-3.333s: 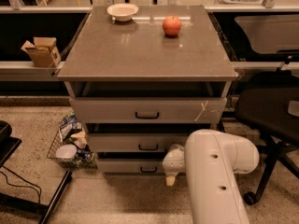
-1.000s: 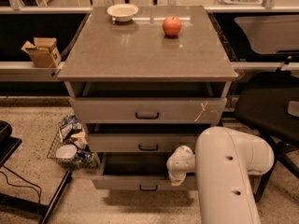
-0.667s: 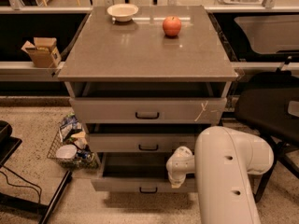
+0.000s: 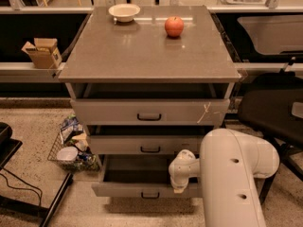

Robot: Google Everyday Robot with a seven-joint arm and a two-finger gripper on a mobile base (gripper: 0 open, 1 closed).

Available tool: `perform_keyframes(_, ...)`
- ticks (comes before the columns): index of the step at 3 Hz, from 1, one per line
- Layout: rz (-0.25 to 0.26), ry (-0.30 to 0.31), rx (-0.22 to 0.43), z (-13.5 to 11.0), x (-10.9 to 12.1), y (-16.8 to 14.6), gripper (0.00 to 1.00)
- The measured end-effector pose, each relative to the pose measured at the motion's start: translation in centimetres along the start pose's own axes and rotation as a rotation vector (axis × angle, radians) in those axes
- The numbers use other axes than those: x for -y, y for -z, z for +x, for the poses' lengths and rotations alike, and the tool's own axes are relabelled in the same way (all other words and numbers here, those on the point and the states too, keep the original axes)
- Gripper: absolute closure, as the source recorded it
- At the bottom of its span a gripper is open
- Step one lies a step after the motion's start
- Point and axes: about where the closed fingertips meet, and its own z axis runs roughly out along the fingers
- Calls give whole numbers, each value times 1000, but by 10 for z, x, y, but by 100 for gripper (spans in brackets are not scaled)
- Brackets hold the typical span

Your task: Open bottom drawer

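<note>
The bottom drawer (image 4: 128,189) is the slim grey front at the base of the cabinet, pulled out so its plain grey inside (image 4: 135,170) shows. Its small black loop handle (image 4: 149,195) sits at the front's middle. My gripper (image 4: 179,186) is at the end of the white arm (image 4: 232,174), low at the drawer's right end, right of the handle. Its fingertips show below the white wrist joint.
Above are the mid-sized drawer (image 4: 150,144) and the largest drawer (image 4: 149,111) with a whitish mark at its right. A red apple (image 4: 174,26) and a bowl (image 4: 124,11) sit on top. A wire basket of clutter (image 4: 71,148) stands left, a black chair (image 4: 272,112) right.
The bottom drawer went from nearly closed to pulled out. My arm has drawn back toward the camera. Over the last second the drawer slid slightly further out.
</note>
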Motion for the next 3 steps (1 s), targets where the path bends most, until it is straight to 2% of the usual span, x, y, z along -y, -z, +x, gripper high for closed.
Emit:
perform_keyframes(1, -48, 35, 16, 2, -17, -2, 100)
perform_keyframes(2, -74, 53, 25, 3, -26, 1, 100)
perform_keyframes(3, -74, 53, 25, 2, -26, 2, 82)
